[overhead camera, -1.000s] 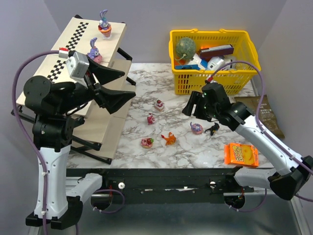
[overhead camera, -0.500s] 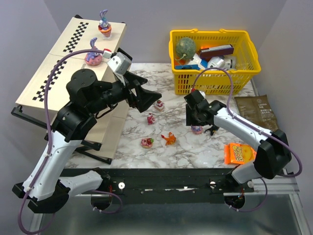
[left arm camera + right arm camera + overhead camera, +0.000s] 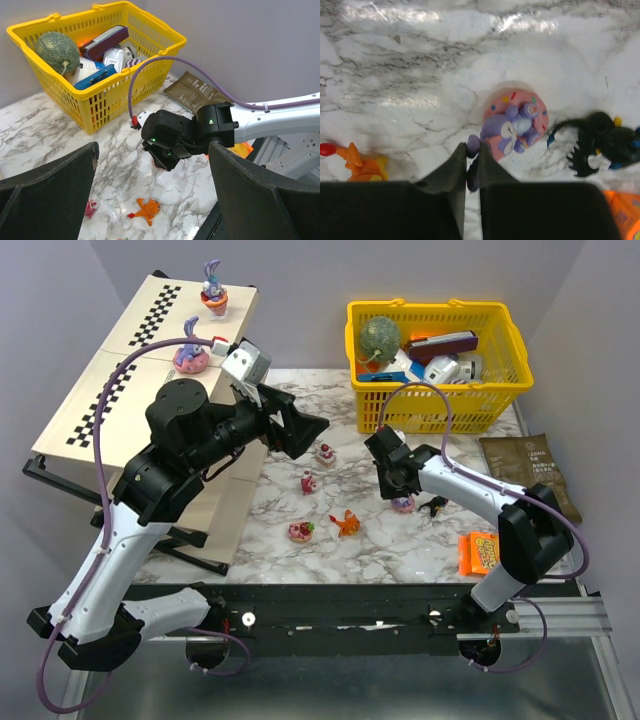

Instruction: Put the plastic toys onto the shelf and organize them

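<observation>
Two purple-eared rabbit toys stand on the shelf (image 3: 110,390), one at the top (image 3: 212,285) and one on a pink doughnut (image 3: 190,348). Several more toys lie on the marble table: two pink-red ones (image 3: 326,454) (image 3: 308,481), a doughnut piece (image 3: 301,531), an orange creature (image 3: 346,523) and a black one (image 3: 436,505). My right gripper (image 3: 472,157) is down at the table, shut on the ear of a purple rabbit on a pink doughnut (image 3: 515,127). My left gripper (image 3: 300,425) hangs open and empty above the table beside the shelf, the orange creature (image 3: 146,210) below it.
A yellow basket (image 3: 430,307) with a green ball and boxes stands at the back right. A brown packet (image 3: 535,465) and an orange snack packet (image 3: 480,552) lie on the right side. The shelf's black frame reaches onto the table's left edge.
My right gripper dropped to the doughnut rabbit and shut on its ear. My left arm swung from over the shelf out to the right above the table, still open.
</observation>
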